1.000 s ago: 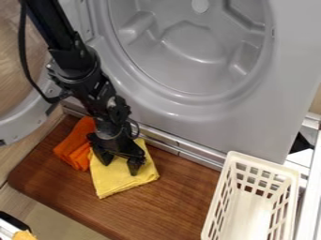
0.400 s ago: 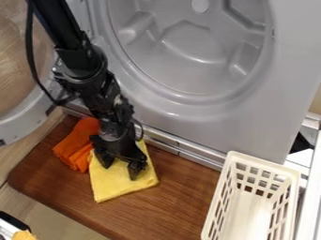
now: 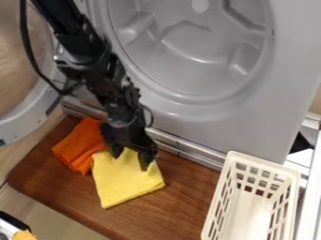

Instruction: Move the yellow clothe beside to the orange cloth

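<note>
The black robot arm (image 3: 94,58) slants in from the upper left, bent so that its black two-finger gripper (image 3: 131,161) hangs down, tips lowermost, over the upper part of the square-folded yellow cloth (image 3: 128,183). The two fingers stand moderately apart, one tip farther left and a little higher than the other, with yellow fabric showing between them; whether they have hold of any of it I cannot tell. Most of the yellow cloth spreads below the tips on the brown wooden board (image 3: 194,206). Left of the fingers lies the rumpled orange cloth (image 3: 80,146), its lower right side meeting the yellow one's edge. Well apart, right of the fingers, is the white slatted plastic basket (image 3: 264,163).
</note>
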